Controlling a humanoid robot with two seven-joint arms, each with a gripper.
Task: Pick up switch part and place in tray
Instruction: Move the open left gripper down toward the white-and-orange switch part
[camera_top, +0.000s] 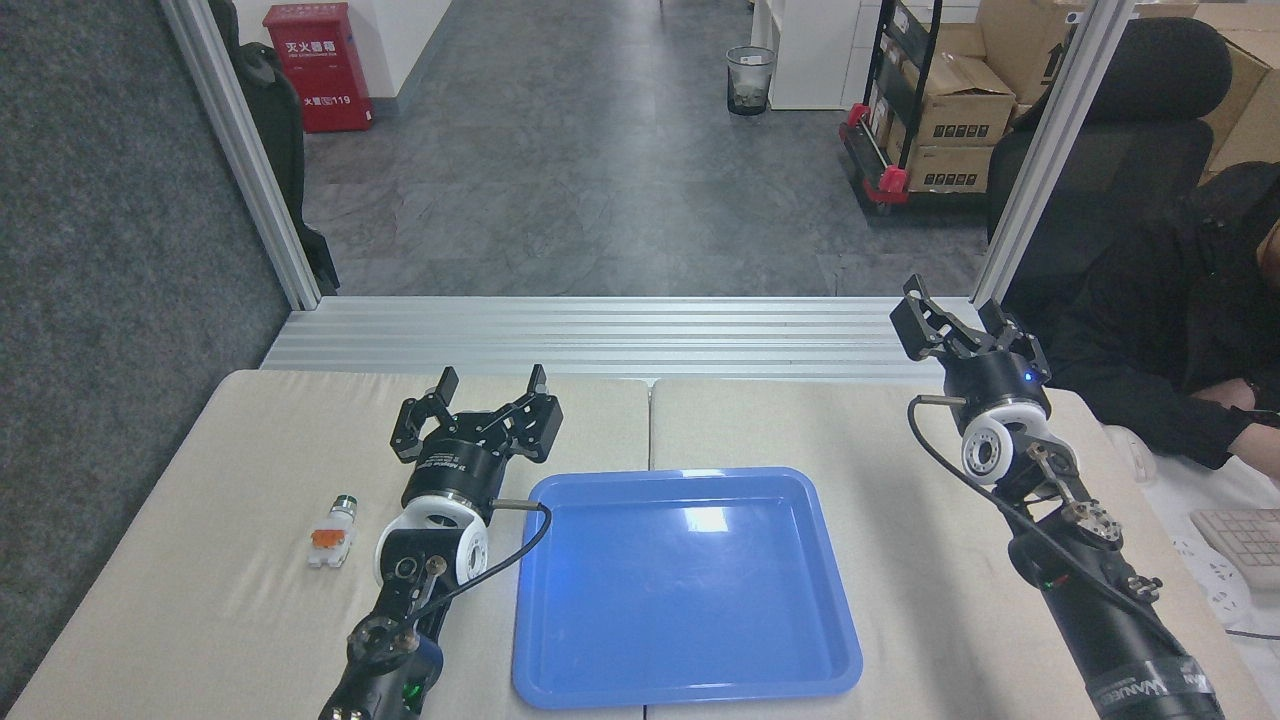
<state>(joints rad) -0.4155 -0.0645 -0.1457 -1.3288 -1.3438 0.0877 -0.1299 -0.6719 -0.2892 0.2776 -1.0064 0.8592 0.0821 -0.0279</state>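
The switch part (334, 533), a small white block with an orange centre and a dark-green, silver-ringed tip, lies on the beige table left of my left arm. The glossy blue tray (600, 640) sits at the table's middle with nothing in it. My left gripper (492, 385) is open, hovering between the switch part and the tray's far left corner, its fingers pointing away from me. My right gripper (957, 307) is open too, raised at the table's far right edge, well clear of the tray.
A person in dark clothes (1170, 320) sits at the right beside a keyboard (1245, 545). An aluminium rail (600, 335) runs along the table's far edge. Beyond it are a red fire-equipment box (318, 65), a bin (750, 80) and stacked cartons (950, 100).
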